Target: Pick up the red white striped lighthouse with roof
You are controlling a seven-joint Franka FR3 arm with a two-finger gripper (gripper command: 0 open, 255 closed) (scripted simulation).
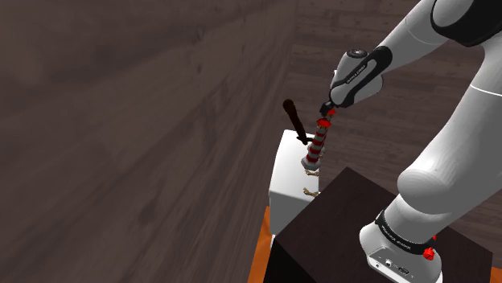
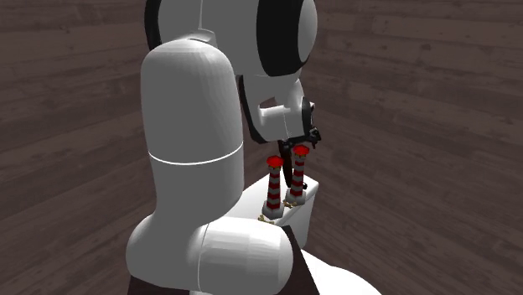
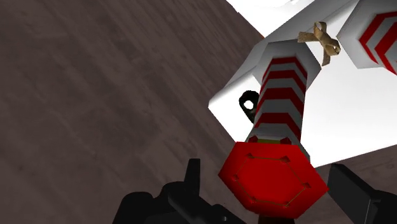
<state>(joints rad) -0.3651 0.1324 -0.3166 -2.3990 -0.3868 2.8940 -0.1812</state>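
A red-and-white striped lighthouse (image 3: 283,95) with a red hexagonal roof (image 3: 273,175) stands on a white block (image 3: 356,114), on a pale grey hexagonal base. My black gripper (image 3: 273,200) hangs just above it, open. Its fingers (image 3: 191,184) stand to either side of the roof, with a gap on one side. In the shoulder view the lighthouse (image 1: 319,145) leans a little under the gripper (image 1: 326,108). In the second exterior view the gripper (image 2: 306,138) sits over the farther lighthouse (image 2: 297,172).
A second striped lighthouse (image 2: 273,184) stands close beside the first (image 3: 375,32). A black stick-like object (image 1: 295,122) rises at the white block's (image 1: 285,173) far edge. The dark stand (image 1: 346,217) lies right in front of the block. Dark wooden floor surrounds it.
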